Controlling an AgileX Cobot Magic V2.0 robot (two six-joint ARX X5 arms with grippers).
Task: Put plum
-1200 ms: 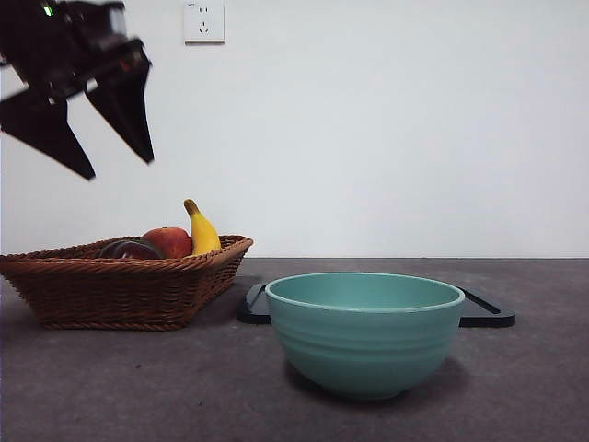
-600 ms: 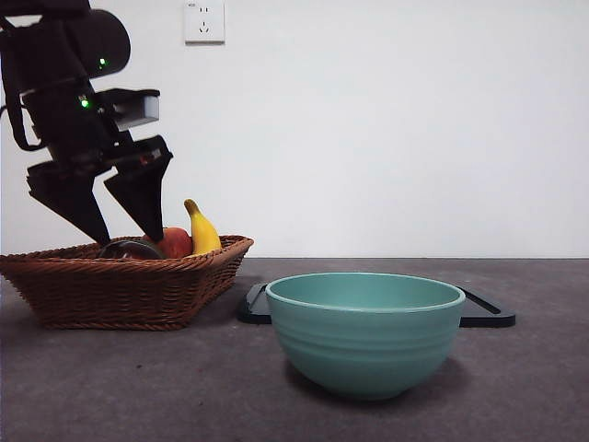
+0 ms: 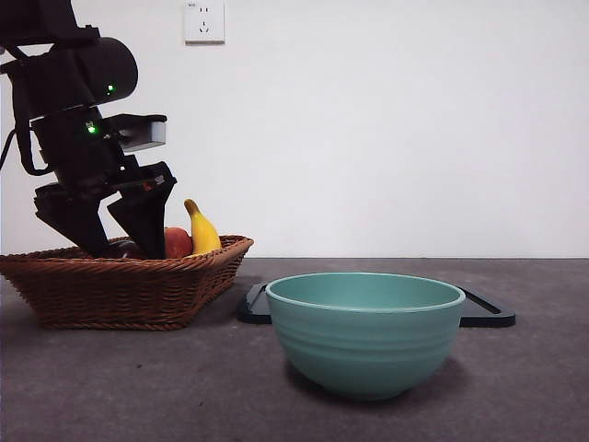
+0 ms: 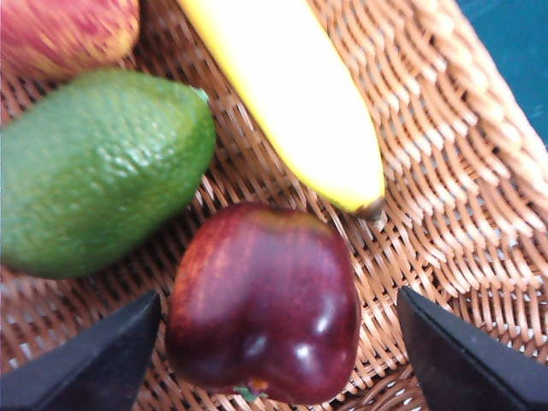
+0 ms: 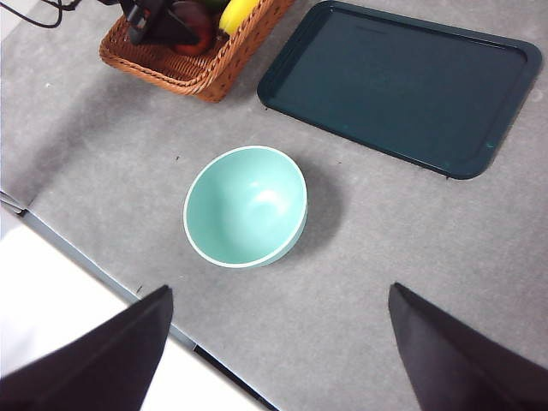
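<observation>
The plum (image 4: 265, 304) is glossy dark maroon and lies on the floor of the wicker basket (image 4: 462, 197). My left gripper (image 4: 278, 294) is open, one black jaw on each side of the plum, with gaps showing between jaws and fruit. In the front view this gripper (image 3: 127, 243) reaches down into the basket (image 3: 120, 285) at the left, and only a dark sliver of the plum (image 3: 126, 249) peeks over the rim. My right gripper (image 5: 278, 289) is open and holds nothing, high above the table.
Beside the plum in the basket lie a green oval fruit (image 4: 94, 171), a banana (image 4: 291, 103) and a red apple (image 4: 60, 30). A teal bowl (image 3: 364, 331) stands at the front centre. A dark tray (image 3: 483, 313) lies behind it.
My left gripper has come down from high at the left into the basket, and its open jaws now flank the plum. The fruit, bowl and tray have not moved.
</observation>
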